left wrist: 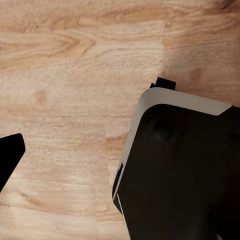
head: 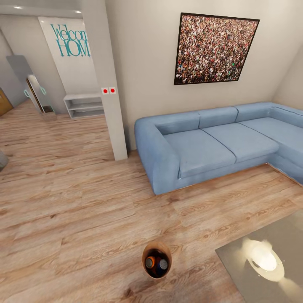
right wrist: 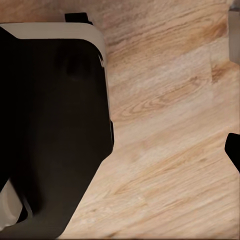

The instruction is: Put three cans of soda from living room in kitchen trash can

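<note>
Small round tapered bin, brown inside [head: 156,260], stands on the wood floor [head: 84,202] in the living rm, near the light-blue corner sofa [head: 210,143] and glass-topped low table [head: 269,256]. Inside: an orange can [head: 150,263] and a blue can [head: 163,264], silvery tops; 3rd can not made out. Can't tell how far my grippers are open or if they hold anything; wrist cams give floor + dark robot body. Step, I judge: bin loaded, haul to kitchen. Next needs a grasp on the rim.

I am counting one bin [head: 156,260] holding two visible cans, one orange [head: 150,263] and one blue [head: 163,264], one sofa [head: 219,141], one framed picture [head: 214,49].
</note>
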Tool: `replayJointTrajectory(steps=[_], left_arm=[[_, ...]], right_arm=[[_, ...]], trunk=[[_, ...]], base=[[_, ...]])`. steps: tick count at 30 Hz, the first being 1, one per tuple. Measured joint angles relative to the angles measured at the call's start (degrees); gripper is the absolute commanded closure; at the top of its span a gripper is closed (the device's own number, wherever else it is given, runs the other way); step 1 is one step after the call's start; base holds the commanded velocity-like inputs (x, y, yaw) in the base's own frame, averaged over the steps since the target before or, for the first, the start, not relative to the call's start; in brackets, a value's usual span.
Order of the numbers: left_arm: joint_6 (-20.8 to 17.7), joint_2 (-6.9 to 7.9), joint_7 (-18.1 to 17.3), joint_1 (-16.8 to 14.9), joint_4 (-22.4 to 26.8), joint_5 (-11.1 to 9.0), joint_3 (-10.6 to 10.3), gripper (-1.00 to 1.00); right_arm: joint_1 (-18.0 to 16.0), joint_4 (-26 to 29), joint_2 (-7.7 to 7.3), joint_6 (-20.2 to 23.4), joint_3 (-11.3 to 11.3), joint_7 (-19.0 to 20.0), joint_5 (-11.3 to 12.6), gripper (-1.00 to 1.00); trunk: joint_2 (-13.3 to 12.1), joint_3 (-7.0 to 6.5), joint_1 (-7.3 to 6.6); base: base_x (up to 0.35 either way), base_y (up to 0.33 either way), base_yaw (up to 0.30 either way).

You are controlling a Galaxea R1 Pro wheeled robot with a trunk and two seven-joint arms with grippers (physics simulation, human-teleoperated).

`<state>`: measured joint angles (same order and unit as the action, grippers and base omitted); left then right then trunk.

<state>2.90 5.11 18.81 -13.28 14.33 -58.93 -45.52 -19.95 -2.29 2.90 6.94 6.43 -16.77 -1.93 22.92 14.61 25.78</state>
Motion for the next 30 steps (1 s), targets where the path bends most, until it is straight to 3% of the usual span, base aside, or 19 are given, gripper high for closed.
replayJointTrajectory(steps=[23, 30], left_arm=[[0.00, -0.01, 0.00, 0.00, 0.00, 0.03, -0.01, -1.00], [0.00, -0.01, 0.00, 0.00, 0.00, 0.00, -0.01, -1.00]], right_arm=[[3.72, 0.00, -0.13, 0.09, 0.10, -0.01, 0.20, -1.00], [4.00, 0.00, -1.12, 0.08, 0.08, 0.01, 0.17, -1.00]], trunk=[[0.00, 0.00, 0.00], [0.00, 0.00, 0.00]], base=[[0.000, 0.000, 0.000], [0.000, 0.000, 0.000]])
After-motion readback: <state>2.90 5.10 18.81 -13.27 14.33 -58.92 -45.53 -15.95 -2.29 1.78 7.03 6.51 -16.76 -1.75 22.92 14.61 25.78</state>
